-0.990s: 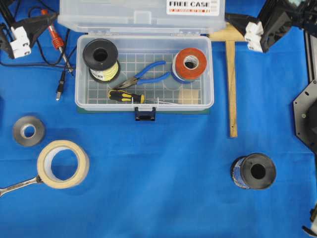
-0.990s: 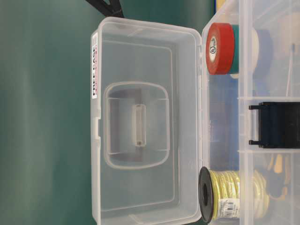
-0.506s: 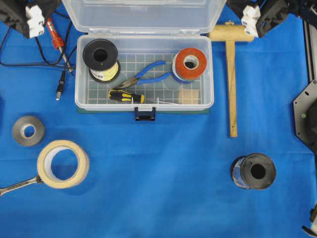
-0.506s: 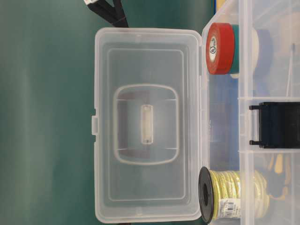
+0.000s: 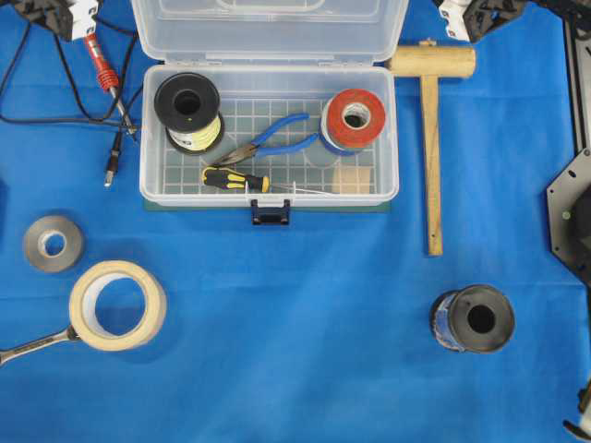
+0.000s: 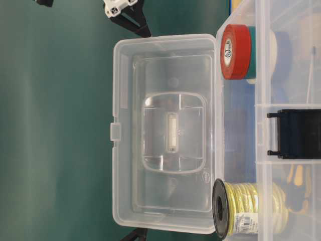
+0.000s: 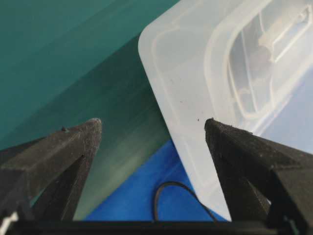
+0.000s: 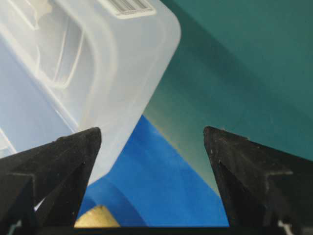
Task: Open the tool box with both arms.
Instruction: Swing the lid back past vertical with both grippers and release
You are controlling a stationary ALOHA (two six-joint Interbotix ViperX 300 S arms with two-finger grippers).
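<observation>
Tool box (image 5: 268,138) stands open, its lid cropped at the frame's top; both grippers (image 7: 152,128) (image 8: 152,131), fingers spread and empty, flank it, mostly out of the overhead view.

Bright even light, soft faint shadows, sharp overhead view, wrist views blurred beyond the near black fingers (image 7: 58,161)

Tool box (image 5: 269,129) lid swung further back; both pincers withdrawn toward top corners
</observation>
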